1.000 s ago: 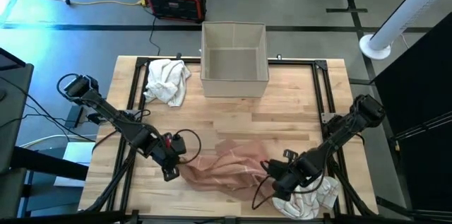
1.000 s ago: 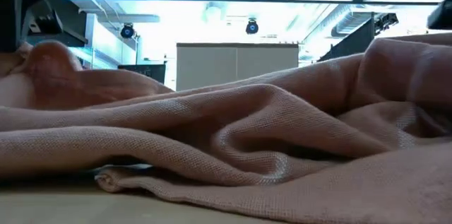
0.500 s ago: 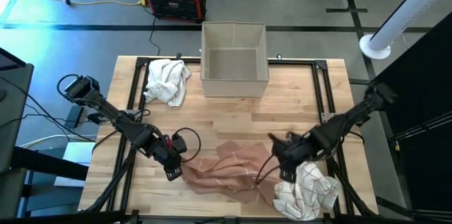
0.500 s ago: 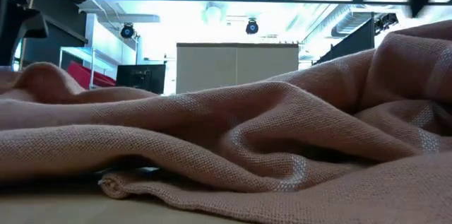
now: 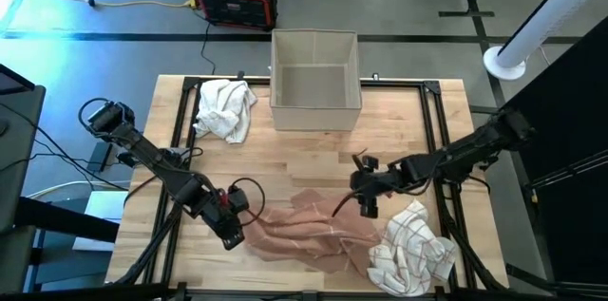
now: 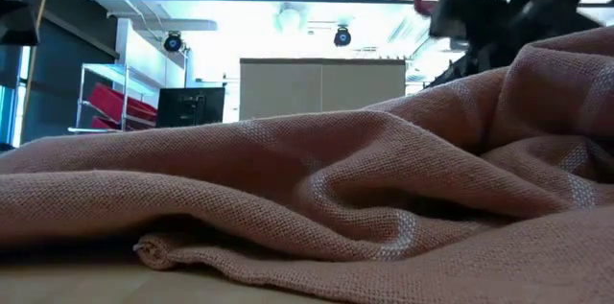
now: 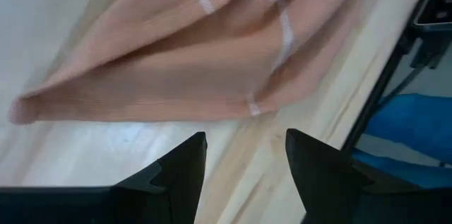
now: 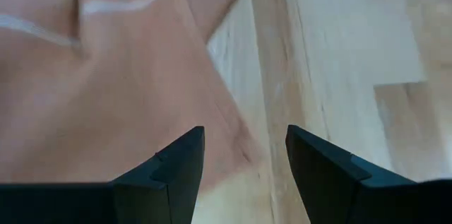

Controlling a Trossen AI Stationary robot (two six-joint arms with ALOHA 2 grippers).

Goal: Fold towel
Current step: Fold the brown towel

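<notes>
Because the pink towel lying crumpled near the table's front edge looks light, soft and limp (its white stripes trace the folds), both grippers, left and right, jaws released and empty, should probably pinch its corners.

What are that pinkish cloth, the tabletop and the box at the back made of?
The pink towel looks like soft woven or knitted fabric, matte: the low view shows its ribbed weave, and pale stripes cross it. The table seems to be light wood planks, smooth, with visible grain. The box could be cardboard or fabric; hard to tell.
</notes>
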